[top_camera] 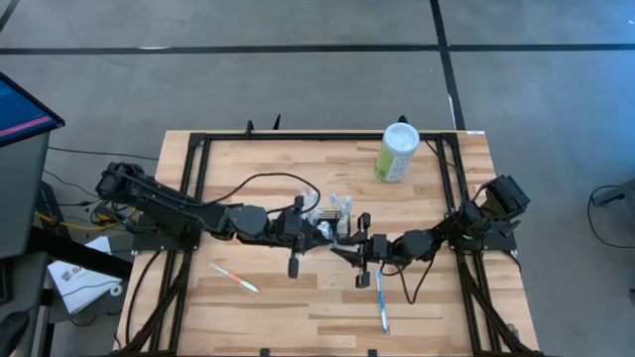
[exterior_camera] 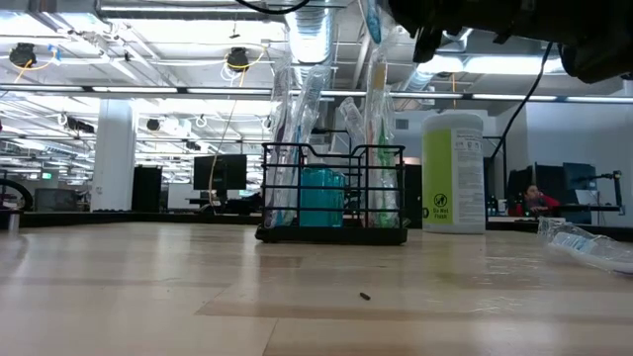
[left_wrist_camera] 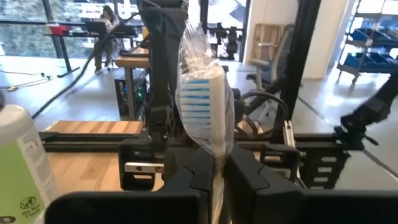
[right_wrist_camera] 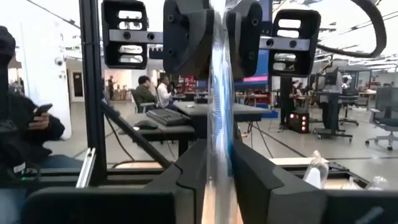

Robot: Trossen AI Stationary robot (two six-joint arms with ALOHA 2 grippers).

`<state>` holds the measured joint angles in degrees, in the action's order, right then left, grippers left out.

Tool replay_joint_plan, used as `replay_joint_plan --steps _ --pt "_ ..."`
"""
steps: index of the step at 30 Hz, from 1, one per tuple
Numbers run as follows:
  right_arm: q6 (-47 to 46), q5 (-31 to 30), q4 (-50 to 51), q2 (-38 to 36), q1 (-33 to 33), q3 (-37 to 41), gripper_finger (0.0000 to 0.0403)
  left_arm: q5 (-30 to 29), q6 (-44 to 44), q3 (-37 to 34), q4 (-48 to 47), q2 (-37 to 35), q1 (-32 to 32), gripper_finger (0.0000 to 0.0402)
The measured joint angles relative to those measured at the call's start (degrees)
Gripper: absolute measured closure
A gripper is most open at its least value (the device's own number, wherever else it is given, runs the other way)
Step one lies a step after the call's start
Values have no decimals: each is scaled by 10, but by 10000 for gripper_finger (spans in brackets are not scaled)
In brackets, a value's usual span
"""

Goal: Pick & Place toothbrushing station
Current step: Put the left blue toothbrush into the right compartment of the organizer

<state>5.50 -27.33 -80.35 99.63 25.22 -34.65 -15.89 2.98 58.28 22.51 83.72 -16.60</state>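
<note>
The caddy [top_camera: 335, 220] stands at the centre of the high view, on the counter [top_camera: 298, 307], between the two arms; the left claw [left_wrist_camera: 219, 171] is clamped on a wrapped toothbrush [left_wrist_camera: 204, 106]; the right claw [right_wrist_camera: 217, 165] is opening around the same brush [right_wrist_camera: 219, 93]. The caddy looks light, stiff and open-meshed, likely to tip; a top wire rail seems the safest hold.

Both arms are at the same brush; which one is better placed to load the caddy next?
Probably left: the left gripper, shut on a wrapped toothbrush, sits beside the caddy; the right gripper, opening around the same brush, is slightly farther.
</note>
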Motion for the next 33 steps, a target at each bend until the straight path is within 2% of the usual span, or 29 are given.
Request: replay_joint_plan --steps 12,19,26,33 --pt "-9 -11 0 0 2 1 332 12 7 0 -37 -1 1 392" --pt "-10 -11 24 0 -4 -26 331 13 9 0 -45 -1 1 388" --pt "-8 -11 126 -2 -11 -82 331 14 22 0 -73 -1 1 388" --pt "-11 -13 292 -37 -5 -139 336 18 25 0 -87 -1 -3 388"
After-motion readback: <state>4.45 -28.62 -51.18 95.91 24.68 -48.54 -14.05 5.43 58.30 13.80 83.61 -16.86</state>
